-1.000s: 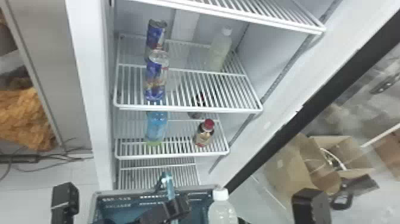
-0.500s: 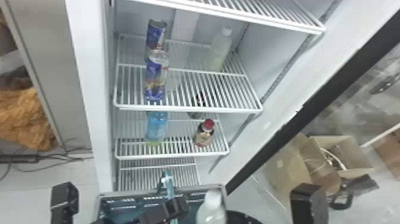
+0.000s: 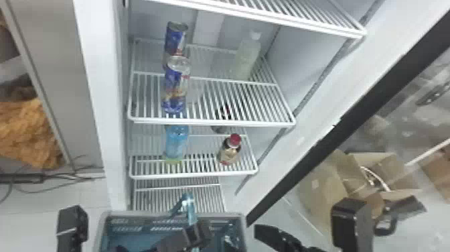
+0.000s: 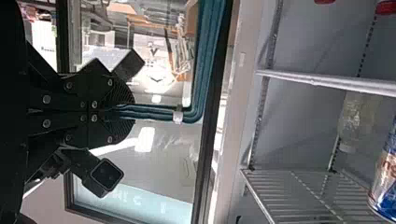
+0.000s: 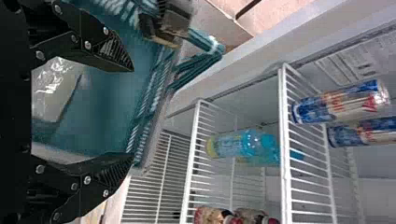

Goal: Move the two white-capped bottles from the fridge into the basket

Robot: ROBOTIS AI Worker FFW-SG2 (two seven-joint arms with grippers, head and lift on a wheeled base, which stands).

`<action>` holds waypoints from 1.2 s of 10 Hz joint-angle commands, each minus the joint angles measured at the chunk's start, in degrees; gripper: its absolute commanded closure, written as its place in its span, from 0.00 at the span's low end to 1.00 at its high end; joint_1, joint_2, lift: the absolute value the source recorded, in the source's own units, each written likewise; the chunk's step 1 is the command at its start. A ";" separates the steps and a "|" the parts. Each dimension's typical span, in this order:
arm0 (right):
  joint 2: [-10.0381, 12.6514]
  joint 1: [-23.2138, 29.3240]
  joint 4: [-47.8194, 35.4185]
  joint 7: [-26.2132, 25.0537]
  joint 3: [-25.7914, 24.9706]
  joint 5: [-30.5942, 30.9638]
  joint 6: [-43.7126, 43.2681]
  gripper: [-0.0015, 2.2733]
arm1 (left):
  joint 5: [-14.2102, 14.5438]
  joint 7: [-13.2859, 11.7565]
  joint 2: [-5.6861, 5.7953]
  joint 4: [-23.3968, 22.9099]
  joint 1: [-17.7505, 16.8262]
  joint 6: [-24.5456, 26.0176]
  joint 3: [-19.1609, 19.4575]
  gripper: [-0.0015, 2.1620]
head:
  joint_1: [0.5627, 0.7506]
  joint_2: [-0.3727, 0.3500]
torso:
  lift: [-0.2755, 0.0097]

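In the head view, my left gripper [image 3: 197,234] is over the basket [image 3: 242,217]; in the left wrist view, the left gripper [image 4: 126,112] is shut on the teal basket handle [image 4: 201,70]. My right gripper [image 3: 276,236] is just right of the basket in the head view. Seen from the right wrist, the right gripper [image 5: 133,113] stands open, with a clear shiny object [image 5: 53,88] in the basket beyond its fingers. A white-capped bottle [image 3: 247,55] stands upright at the back right of the can shelf, also a pale bottle [image 4: 357,116] in the left wrist view.
Two blue cans [image 3: 175,85] stand on the shelf left of the bottle. One shelf lower are a blue bottle [image 3: 176,142] and a red-capped bottle [image 3: 229,150]. The open fridge door [image 3: 321,134] slants along the right, with cardboard boxes [image 3: 385,167] beyond.
The white-capped bottle that hung over the basket's right side has moved left, then down out of that spot. Black right gripper parts now show there. The left gripper has stayed on the handle.
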 commanded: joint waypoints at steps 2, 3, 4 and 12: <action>-0.13 -0.41 -0.40 0.00 -0.54 1.57 -1.59 0.21 | 0.13 -0.05 -0.08 -0.06 -0.01 -0.02 0.11 0.55 | 0.70 0.03 | 0.97; -0.13 -0.97 -0.40 0.00 -1.11 2.37 -2.29 0.21 | 0.13 -0.05 -0.08 0.08 0.13 -0.02 0.11 0.55 | 0.70 0.03 | 0.97; -0.13 -1.53 -0.40 0.00 -1.57 3.17 -3.42 0.21 | 0.13 -0.05 -0.08 -0.06 0.13 -0.02 0.11 0.55 | 0.70 0.03 | 0.97; 1.71 -11.09 6.33 -0.09 -2.26 7.06 -20.72 0.21 | 0.36 -0.14 -0.08 -0.06 -0.01 -0.02 0.11 0.55 | 0.70 0.03 | 0.97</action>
